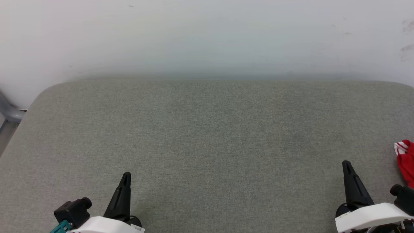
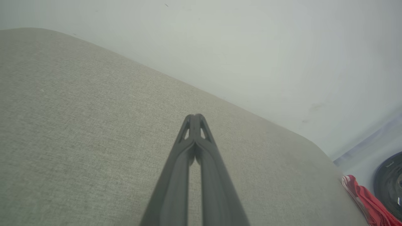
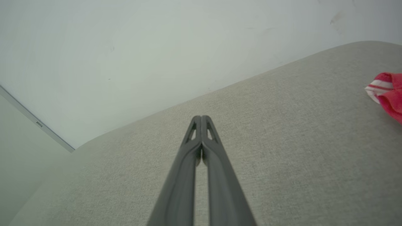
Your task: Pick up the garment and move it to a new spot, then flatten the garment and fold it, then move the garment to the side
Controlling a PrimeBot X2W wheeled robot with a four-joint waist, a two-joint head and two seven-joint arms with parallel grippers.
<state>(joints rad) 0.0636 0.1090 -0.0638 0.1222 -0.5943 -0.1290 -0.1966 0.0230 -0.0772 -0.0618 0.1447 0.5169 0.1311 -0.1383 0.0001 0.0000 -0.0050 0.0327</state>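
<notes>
The garment [image 1: 406, 161] is a red cloth with red-white striped trim, lying at the right edge of the grey padded table [image 1: 207, 136]; most of it runs out of the head view. My right gripper [image 1: 346, 164] stands shut and empty a short way left of it, fingers pointing to the far wall. In the right wrist view the garment [image 3: 387, 92] lies to the right of the shut right gripper [image 3: 201, 118]. Far from the cloth, at the lower left, my left gripper [image 1: 126, 176] is shut and empty. The left wrist view has the garment [image 2: 366, 201] at its lower right, well off from the left gripper [image 2: 194, 116].
A white wall [image 1: 207, 35] rises right behind the table's far edge. A grey metal frame [image 1: 9, 113] stands off the table's left corner. A dark round object [image 2: 389, 182] lies on the floor beyond the table's right end.
</notes>
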